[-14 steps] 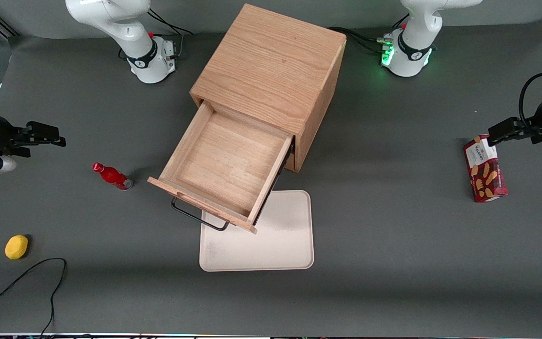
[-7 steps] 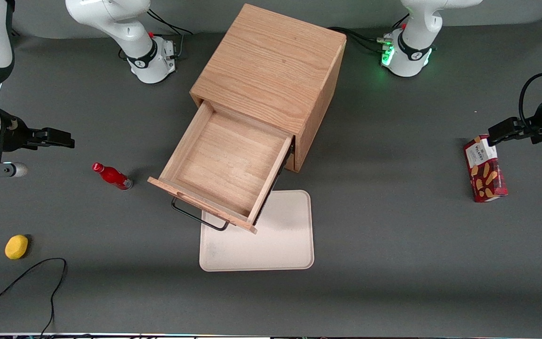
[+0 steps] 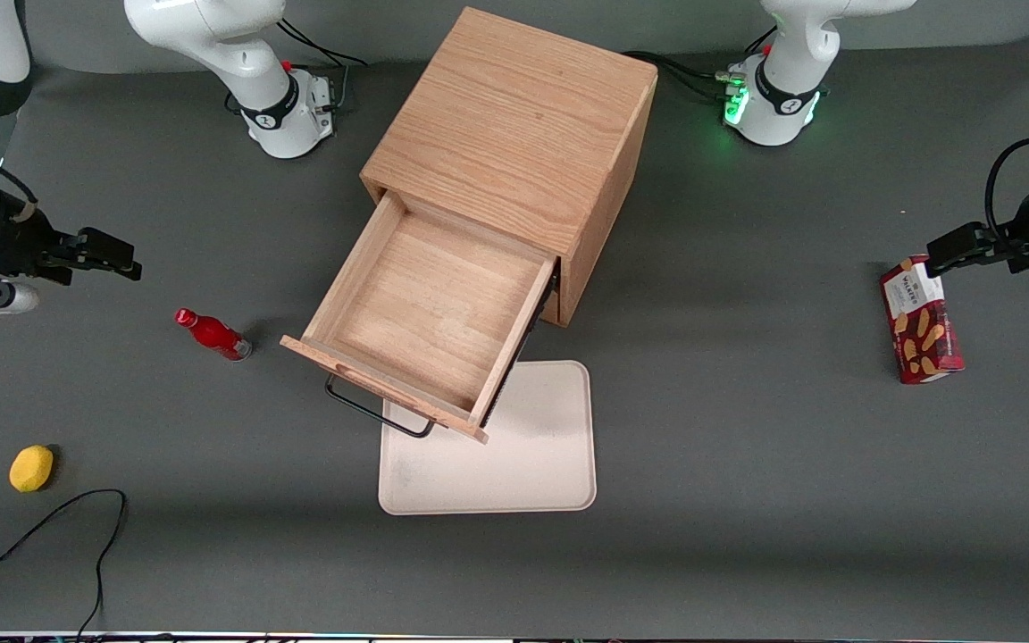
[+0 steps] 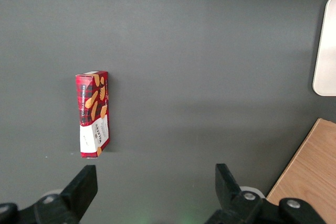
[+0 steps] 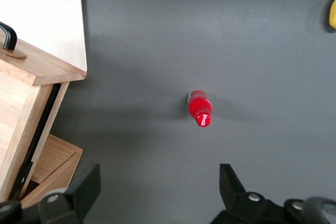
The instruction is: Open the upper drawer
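Observation:
The oak cabinet (image 3: pixel 514 116) stands mid-table. Its upper drawer (image 3: pixel 430 308) is pulled far out, showing a bare square wooden tray. The thin black wire handle (image 3: pixel 378 416) hangs off the drawer front over the table. My gripper (image 3: pixel 112 254) hovers toward the working arm's end of the table, well apart from the drawer and touching nothing. It is a little farther from the front camera than the red bottle. In the right wrist view the gripper (image 5: pixel 157 187) is open with only grey table between its fingers (image 5: pixel 86 184). The drawer front (image 5: pixel 39 69) and handle (image 5: pixel 7 35) show beside it.
A red bottle (image 3: pixel 213 334) (image 5: pixel 200 109) stands between my gripper and the drawer. A cream tray (image 3: pixel 523 455) (image 5: pixel 47 14) lies under the drawer's front. A lemon (image 3: pixel 31 468) and a black cable (image 3: pixel 59 522) lie nearer the front camera. A cookie box (image 3: pixel 920 320) (image 4: pixel 93 114) lies toward the parked arm's end.
My gripper has drifted slightly toward the cabinet, then a little farther from the front camera, staying open. The drawer has stayed pulled out and has not moved.

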Robot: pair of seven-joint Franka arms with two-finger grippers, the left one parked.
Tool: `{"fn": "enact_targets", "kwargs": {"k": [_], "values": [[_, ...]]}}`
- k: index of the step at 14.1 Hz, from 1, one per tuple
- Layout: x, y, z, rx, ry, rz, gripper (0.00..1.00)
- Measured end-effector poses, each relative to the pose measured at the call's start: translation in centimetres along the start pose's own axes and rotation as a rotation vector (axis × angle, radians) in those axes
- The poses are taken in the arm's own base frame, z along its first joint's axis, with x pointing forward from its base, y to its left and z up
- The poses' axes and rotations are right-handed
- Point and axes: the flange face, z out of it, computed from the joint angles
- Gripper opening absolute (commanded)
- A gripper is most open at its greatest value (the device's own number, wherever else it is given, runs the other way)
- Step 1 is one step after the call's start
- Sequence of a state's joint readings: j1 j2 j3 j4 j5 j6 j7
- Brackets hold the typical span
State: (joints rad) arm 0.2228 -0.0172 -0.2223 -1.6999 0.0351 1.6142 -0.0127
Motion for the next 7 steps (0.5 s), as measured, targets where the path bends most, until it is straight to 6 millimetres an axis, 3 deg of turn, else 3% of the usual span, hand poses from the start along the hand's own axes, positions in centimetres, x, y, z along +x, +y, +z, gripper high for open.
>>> {"fn": "enact_targets", "kwargs": {"k": [4,7], "values": [[-1.4,1.1,-0.5,0.004,0.003,0.019,1.00],[-1.7,0.3,-1.5,0.010,0.003,0.014,1.00]]}}
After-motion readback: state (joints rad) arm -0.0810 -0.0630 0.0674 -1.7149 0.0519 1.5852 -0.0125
